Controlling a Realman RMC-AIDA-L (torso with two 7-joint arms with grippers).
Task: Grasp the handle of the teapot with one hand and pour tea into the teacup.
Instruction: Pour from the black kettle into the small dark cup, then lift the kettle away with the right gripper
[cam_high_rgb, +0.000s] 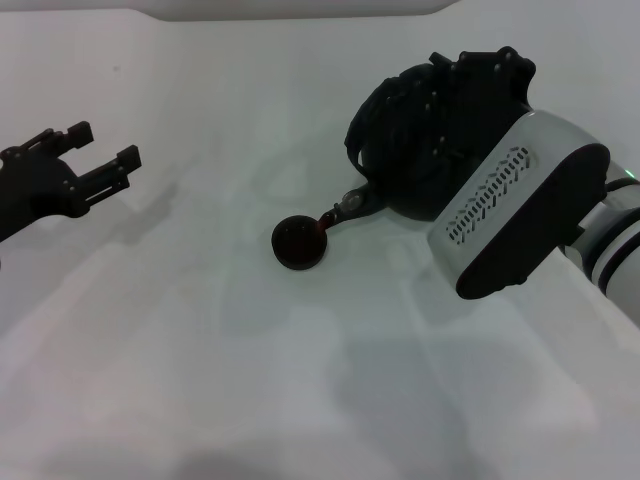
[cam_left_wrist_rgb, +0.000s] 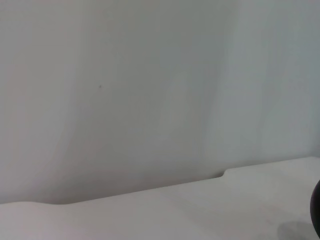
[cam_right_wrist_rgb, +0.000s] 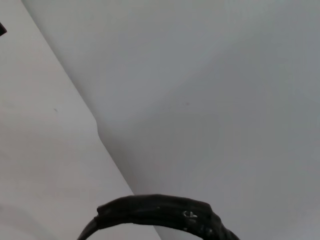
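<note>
The black teapot (cam_high_rgb: 400, 150) is held off the white table at the right in the head view, tilted with its spout (cam_high_rgb: 352, 205) down toward the left. A thin reddish stream runs from the spout into the small dark teacup (cam_high_rgb: 299, 242), which stands on the table just below it. My right gripper (cam_high_rgb: 455, 95) is shut on the handle over the pot's top; the handle shows as a black arc in the right wrist view (cam_right_wrist_rgb: 160, 212). My left gripper (cam_high_rgb: 100, 165) is open and empty, hovering far left of the cup.
The white table (cam_high_rgb: 200, 350) ends at a back edge (cam_high_rgb: 300, 12) against a pale wall. My right arm's white forearm (cam_high_rgb: 520, 200) reaches in from the right. A dark shape (cam_left_wrist_rgb: 316, 210) shows at the edge of the left wrist view.
</note>
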